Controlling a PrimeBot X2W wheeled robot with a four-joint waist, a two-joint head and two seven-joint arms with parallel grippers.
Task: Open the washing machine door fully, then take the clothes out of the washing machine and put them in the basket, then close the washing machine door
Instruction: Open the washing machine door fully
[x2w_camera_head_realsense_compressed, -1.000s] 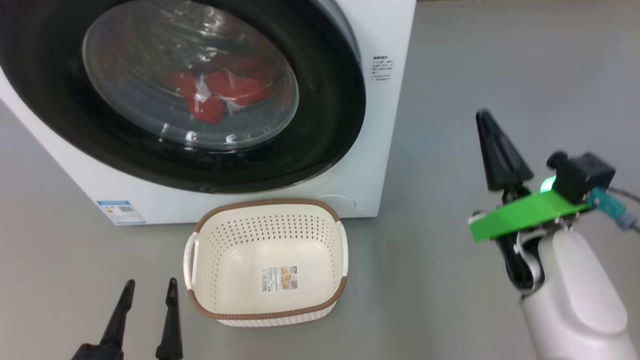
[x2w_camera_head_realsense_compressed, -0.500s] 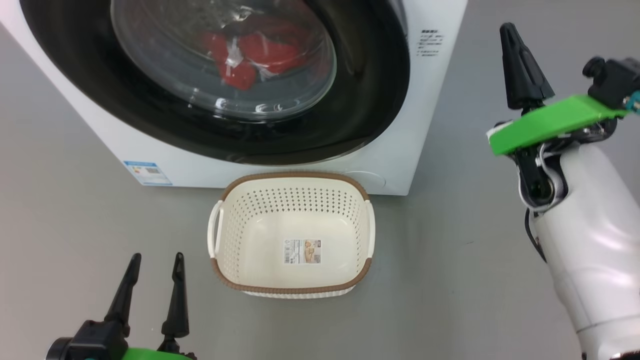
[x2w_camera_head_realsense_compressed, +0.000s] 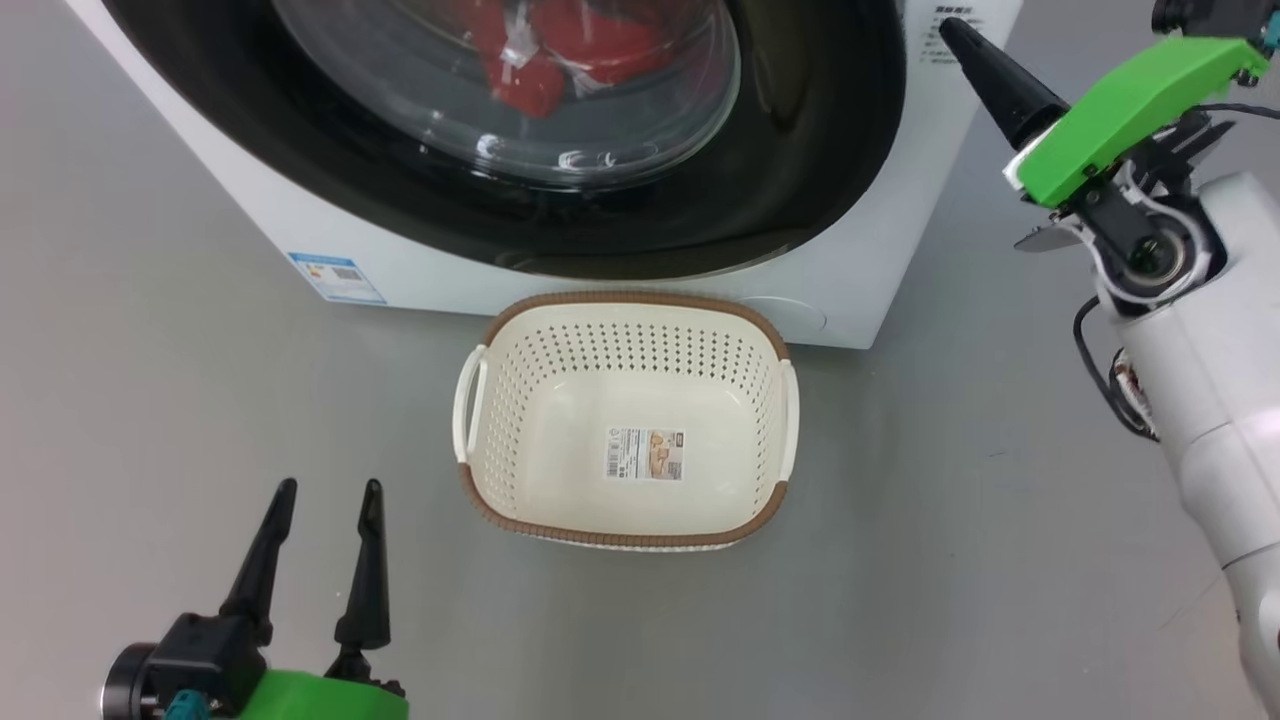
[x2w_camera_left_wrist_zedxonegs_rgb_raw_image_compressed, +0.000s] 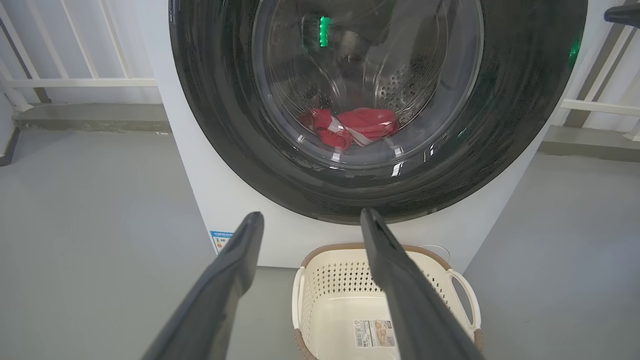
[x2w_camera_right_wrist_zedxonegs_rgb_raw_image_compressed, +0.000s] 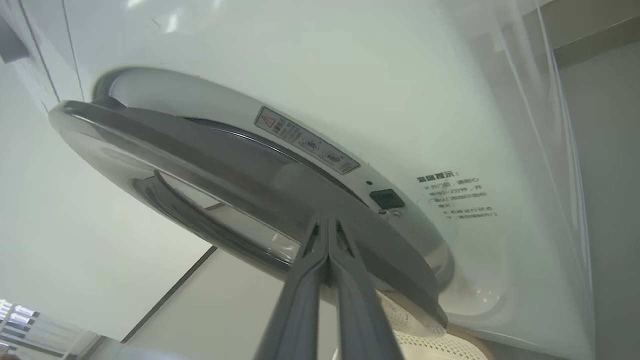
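The white washing machine (x2w_camera_head_realsense_compressed: 860, 250) stands at the top of the head view. The washing machine door (x2w_camera_head_realsense_compressed: 820, 150) has a black rim and a glass centre, and the red clothes (x2w_camera_head_realsense_compressed: 560, 50) lie behind the glass. On the floor before it sits the basket (x2w_camera_head_realsense_compressed: 630, 298), holding just a paper label. My right gripper (x2w_camera_head_realsense_compressed: 945, 25) is shut and points at the door's right edge. In the right wrist view the gripper (x2w_camera_right_wrist_zedxonegs_rgb_raw_image_compressed: 327, 220) is at the door's rim (x2w_camera_right_wrist_zedxonegs_rgb_raw_image_compressed: 225, 170), which stands a little off the machine's front. My left gripper (x2w_camera_head_realsense_compressed: 330, 490) is open at the lower left, left of the basket.
Grey floor (x2w_camera_head_realsense_compressed: 150, 400) spreads left and right of the basket. A blue label (x2w_camera_head_realsense_compressed: 335, 277) marks the machine's lower left front. The left wrist view has white railings (x2w_camera_left_wrist_zedxonegs_rgb_raw_image_compressed: 75, 82) behind the machine, the clothes (x2w_camera_left_wrist_zedxonegs_rgb_raw_image_compressed: 360, 127) and the basket (x2w_camera_left_wrist_zedxonegs_rgb_raw_image_compressed: 325, 295).
The head camera has shifted, so the machine and basket sit further right in the picture. My right gripper has swung in to the door's right edge, staying shut. The left gripper stays open.
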